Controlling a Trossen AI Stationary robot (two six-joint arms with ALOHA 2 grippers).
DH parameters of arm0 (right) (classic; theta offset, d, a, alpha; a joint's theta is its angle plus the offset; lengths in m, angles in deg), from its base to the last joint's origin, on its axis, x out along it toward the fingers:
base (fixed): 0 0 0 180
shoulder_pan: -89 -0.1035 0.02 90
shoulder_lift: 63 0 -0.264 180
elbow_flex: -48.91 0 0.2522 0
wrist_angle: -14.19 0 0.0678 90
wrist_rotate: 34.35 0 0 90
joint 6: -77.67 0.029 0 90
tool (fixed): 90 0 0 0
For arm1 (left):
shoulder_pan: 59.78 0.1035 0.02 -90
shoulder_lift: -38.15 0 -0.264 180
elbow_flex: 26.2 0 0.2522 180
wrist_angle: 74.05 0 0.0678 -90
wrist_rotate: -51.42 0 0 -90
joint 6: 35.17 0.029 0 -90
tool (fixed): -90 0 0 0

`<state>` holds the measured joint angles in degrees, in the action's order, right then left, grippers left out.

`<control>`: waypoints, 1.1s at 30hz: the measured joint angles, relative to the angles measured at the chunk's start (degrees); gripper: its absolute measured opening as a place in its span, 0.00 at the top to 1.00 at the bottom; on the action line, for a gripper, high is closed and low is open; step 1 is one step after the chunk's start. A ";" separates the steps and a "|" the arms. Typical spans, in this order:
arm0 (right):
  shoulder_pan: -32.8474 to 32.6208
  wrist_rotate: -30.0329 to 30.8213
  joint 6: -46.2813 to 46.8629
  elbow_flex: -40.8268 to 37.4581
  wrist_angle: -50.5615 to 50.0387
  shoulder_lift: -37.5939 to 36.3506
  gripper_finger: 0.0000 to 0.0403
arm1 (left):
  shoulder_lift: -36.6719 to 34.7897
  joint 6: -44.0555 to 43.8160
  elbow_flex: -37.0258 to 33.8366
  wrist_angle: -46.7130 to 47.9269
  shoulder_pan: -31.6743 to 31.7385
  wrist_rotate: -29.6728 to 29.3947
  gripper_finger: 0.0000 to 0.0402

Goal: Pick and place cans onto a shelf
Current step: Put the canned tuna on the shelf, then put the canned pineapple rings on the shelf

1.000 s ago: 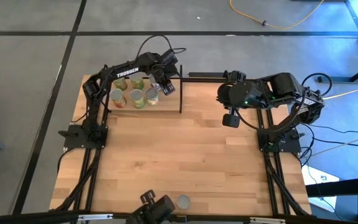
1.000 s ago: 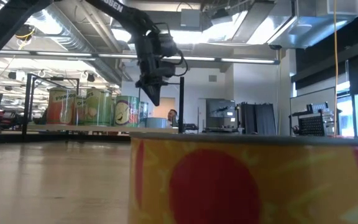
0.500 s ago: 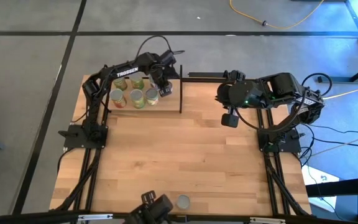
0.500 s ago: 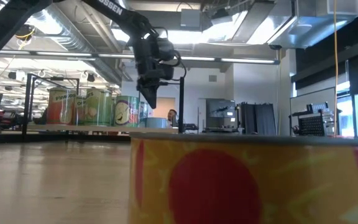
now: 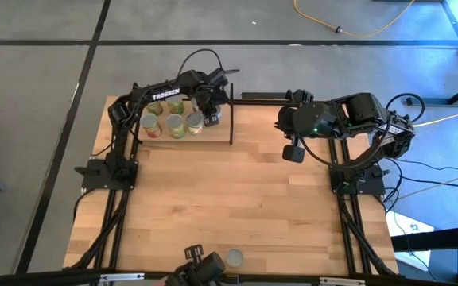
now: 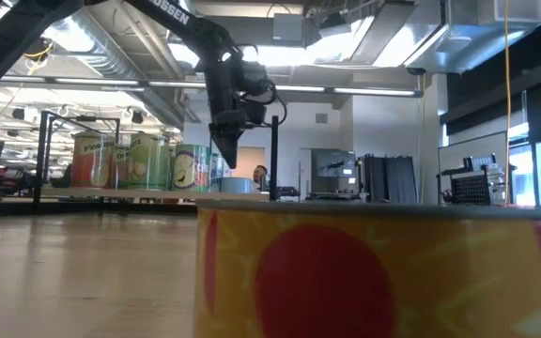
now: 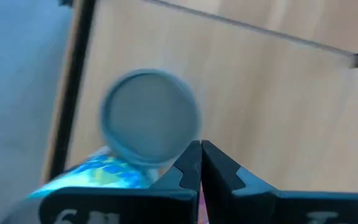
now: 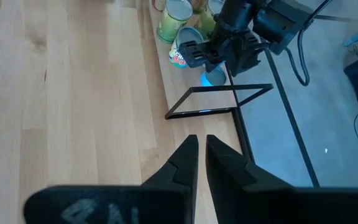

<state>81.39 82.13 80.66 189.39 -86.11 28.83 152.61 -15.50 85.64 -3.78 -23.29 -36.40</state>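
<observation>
The shelf stands at the table's far left, its wooden board framed by black posts. Several cans stand upright on it in a cluster. My left gripper is shut and points steeply down over the shelf's right end. Its tips are by the rim of a grey-topped, blue-sided can. In the low view my left gripper seems to end a little above the board; whether it touches that can I cannot tell. My right gripper is shut, with nothing in it, high over the table's far right.
One yellow can with a red disc stands alone at the table's near edge and fills the low view's foreground. A tall black post ends the shelf on its right. Bare wood lies between the arms.
My left gripper has rolled about its own pointing line over the shelf's right end and shifted slightly toward the cans. The cans on the shelf have kept their places.
</observation>
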 joint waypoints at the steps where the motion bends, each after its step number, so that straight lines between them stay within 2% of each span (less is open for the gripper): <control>1: 0.00 0.02 0.00 0.00 0.01 0.00 0.91 | 0.04 -0.01 -0.02 -0.29 0.00 -1.39 1.00; 5: 0.00 0.02 0.02 0.00 0.00 0.00 0.91 | 0.04 -4.26 0.00 -0.78 0.43 -4.70 1.00; 11: 0.00 0.01 0.02 0.00 0.04 0.00 0.91 | 0.04 -16.98 0.00 -1.36 2.69 -2.44 1.00; 14: 0.00 0.02 0.02 0.00 0.07 0.00 0.91 | 0.04 -20.20 0.00 -1.77 3.02 -2.29 1.00; 33: 0.09 0.78 -0.20 0.00 0.15 0.00 0.91 | 2.64 -13.33 0.00 -7.15 2.73 -3.60 1.00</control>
<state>81.47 82.91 80.45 189.39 -85.96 28.83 155.25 -28.83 85.64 -10.93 -20.56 -40.00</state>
